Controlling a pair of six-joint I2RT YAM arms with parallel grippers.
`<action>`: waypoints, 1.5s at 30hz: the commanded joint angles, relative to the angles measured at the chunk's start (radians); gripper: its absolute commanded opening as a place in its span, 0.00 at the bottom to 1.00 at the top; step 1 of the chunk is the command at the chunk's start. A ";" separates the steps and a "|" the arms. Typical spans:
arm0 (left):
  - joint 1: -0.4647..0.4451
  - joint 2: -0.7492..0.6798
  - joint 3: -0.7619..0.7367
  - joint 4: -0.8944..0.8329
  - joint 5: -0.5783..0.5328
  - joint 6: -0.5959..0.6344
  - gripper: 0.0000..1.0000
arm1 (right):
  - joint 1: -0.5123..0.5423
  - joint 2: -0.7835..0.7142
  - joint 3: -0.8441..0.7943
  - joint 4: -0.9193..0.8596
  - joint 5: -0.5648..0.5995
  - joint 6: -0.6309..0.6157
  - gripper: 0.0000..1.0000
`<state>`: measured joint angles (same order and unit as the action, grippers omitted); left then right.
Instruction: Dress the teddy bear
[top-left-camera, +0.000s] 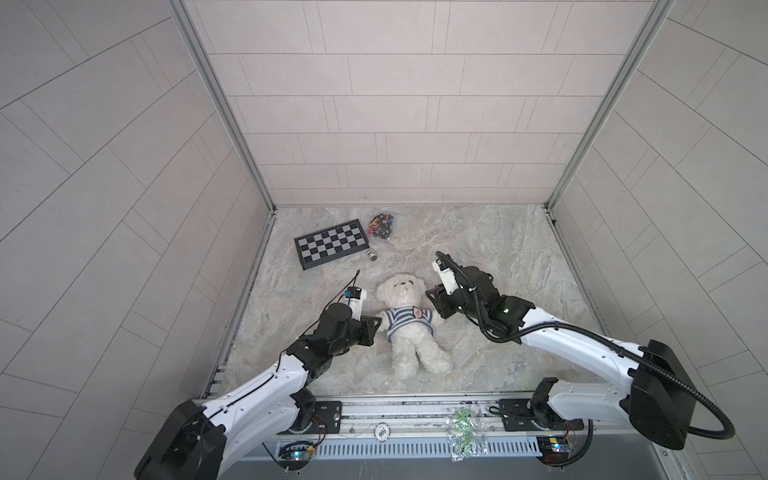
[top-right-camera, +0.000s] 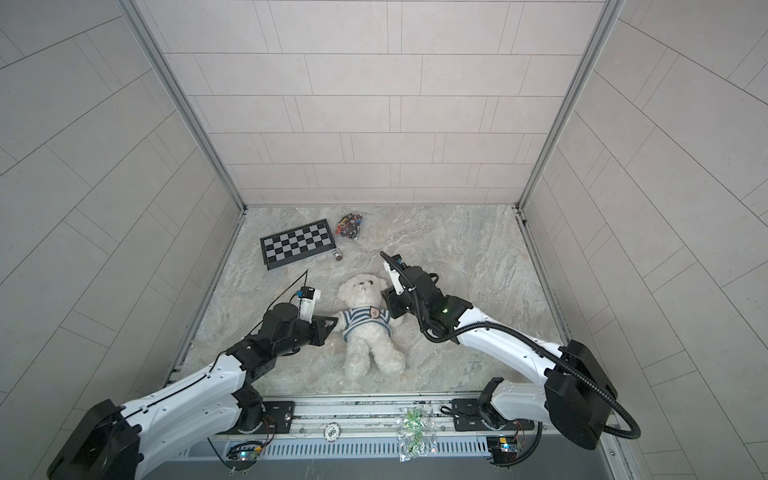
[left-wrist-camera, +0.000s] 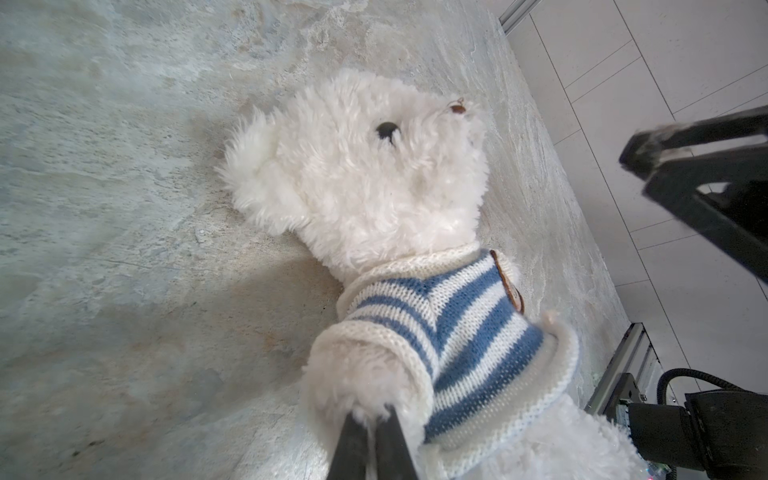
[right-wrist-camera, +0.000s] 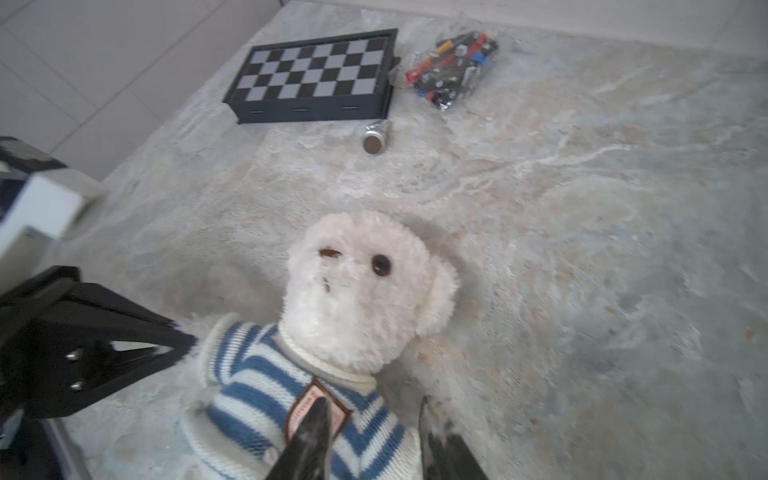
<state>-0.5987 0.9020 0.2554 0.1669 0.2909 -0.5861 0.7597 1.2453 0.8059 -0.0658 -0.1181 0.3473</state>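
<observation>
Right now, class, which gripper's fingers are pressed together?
The left gripper, fingers pinched on a paw of the teddy bear; the right gripper has fingers apart.

Left wrist view: the teddy bear (left-wrist-camera: 374, 178) loses its legs to the frame's edge, and the left gripper (left-wrist-camera: 372, 413) sinks its clamped tips out of sight in paw fur. Right wrist view: the right gripper (right-wrist-camera: 373, 403) straddles the shoulder of the striped shirt (right-wrist-camera: 249, 399); a gap shows between its fingertips. In a top view, lettering on the badge (top-left-camera: 417, 312) is unreadable, and a clear bag (top-left-camera: 382, 225) holds what may be small parts.
</observation>
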 joint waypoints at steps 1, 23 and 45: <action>-0.004 -0.001 -0.003 0.005 0.000 0.002 0.00 | 0.049 0.039 0.039 0.007 -0.096 -0.004 0.38; -0.005 -0.012 -0.028 0.037 -0.004 -0.018 0.00 | 0.167 0.107 -0.157 0.111 -0.140 0.135 0.26; -0.026 -0.119 0.263 -0.238 -0.148 0.114 0.42 | 0.057 -0.050 -0.061 0.034 -0.005 0.044 0.29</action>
<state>-0.6052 0.7536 0.4820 -0.0582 0.1558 -0.5018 0.8486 1.2095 0.7544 -0.0231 -0.1703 0.4088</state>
